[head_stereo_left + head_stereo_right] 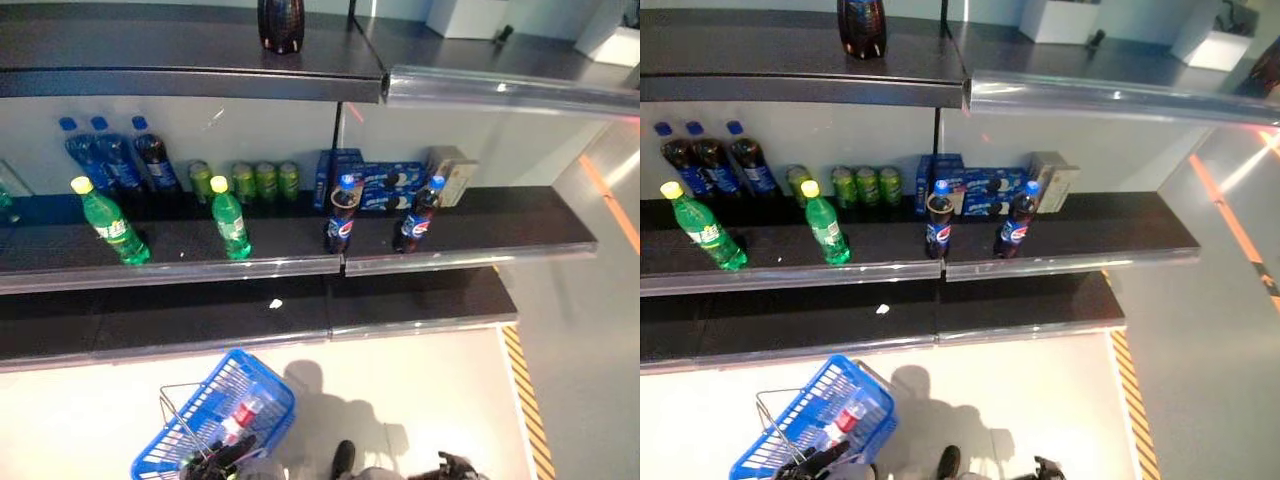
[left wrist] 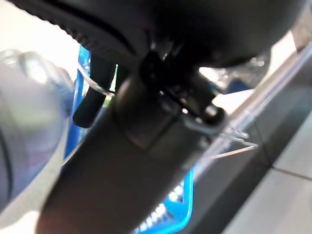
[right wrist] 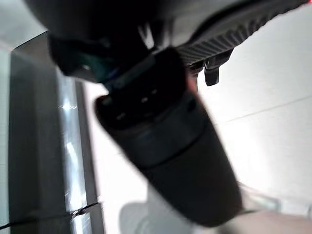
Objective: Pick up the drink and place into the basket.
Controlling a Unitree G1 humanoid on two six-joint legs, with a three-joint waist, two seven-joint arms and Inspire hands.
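A blue wire basket hangs low at the left, in front of the shelves. A drink with a red and white label lies inside it. My left hand is at the basket's near rim, its dark fingers curled round the wire handle. My right hand hangs at the bottom right, away from the basket. In the right wrist view its thumb stands out straight with nothing held, only floor past it.
The middle shelf holds two green bottles, two cola bottles, blue-capped bottles, green cans and blue boxes. A dark bottle stands on the top shelf. A yellow-black stripe marks the floor at right.
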